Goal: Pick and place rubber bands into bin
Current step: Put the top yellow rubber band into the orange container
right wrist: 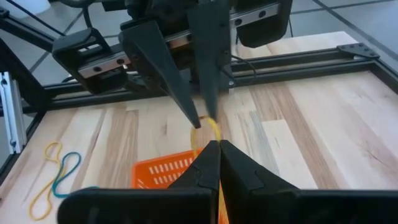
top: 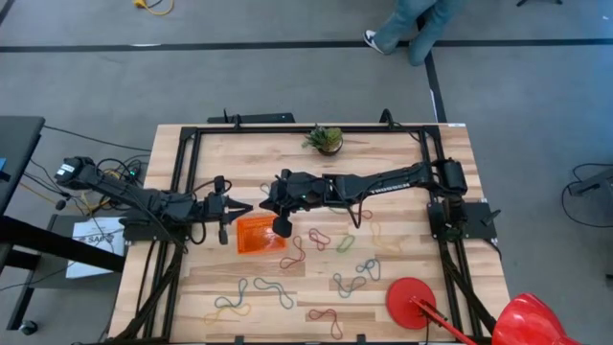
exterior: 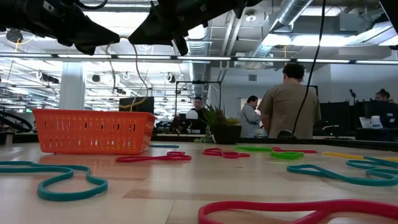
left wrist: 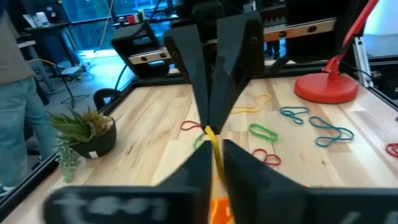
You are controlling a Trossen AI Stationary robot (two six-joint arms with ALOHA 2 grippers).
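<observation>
A yellow rubber band (left wrist: 211, 138) hangs in the air between my two grippers, above the orange mesh bin (top: 259, 235), which stands on the table left of the middle. My left gripper (left wrist: 214, 163) comes level from the table's left and is shut on the band. My right gripper (right wrist: 212, 149) reaches in from the right, tipped slightly down, and is also shut on it. The two grippers meet tip to tip (top: 255, 206). Many other rubber bands (top: 347, 245), red, green, blue and yellow, lie flat on the wood to the right of and nearer than the bin. My left gripper pinches one end of the yellow band (left wrist: 214, 154) between its two fingers, coming level from the table's left. The band is clear of the table and the bin. My right gripper pinches the band's other end (right wrist: 214, 132) between its fingertips, coming from the table's right and slanting slightly down. A short yellow loop shows between the two pairs of tips.
A small potted plant (top: 326, 140) stands at the table's far edge. A flat red disc (top: 412, 302) with a red handle lies at the near right corner. Black frame rails (top: 182, 182) run along the table's sides. People stand in the room beyond the table (exterior: 289, 102).
</observation>
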